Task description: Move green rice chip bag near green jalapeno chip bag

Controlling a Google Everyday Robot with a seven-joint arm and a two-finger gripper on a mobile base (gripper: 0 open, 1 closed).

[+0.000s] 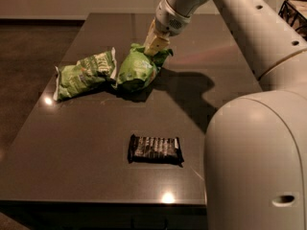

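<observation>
The green rice chip bag (137, 69) is a puffy light-green bag lying on the dark table (96, 143), its left edge touching the green jalapeno chip bag (85, 74). That one is an elongated mottled green bag with white crimped ends, lying to the left. My gripper (154, 46) comes down from the upper right and sits on the rice bag's upper right end, opening.
A dark wrapped snack bar (155, 149) lies near the table's front middle. My white arm and base (259, 128) fill the right side. A dark wire basket (293, 11) shows at the top right corner. The table's left edge runs close to the jalapeno bag.
</observation>
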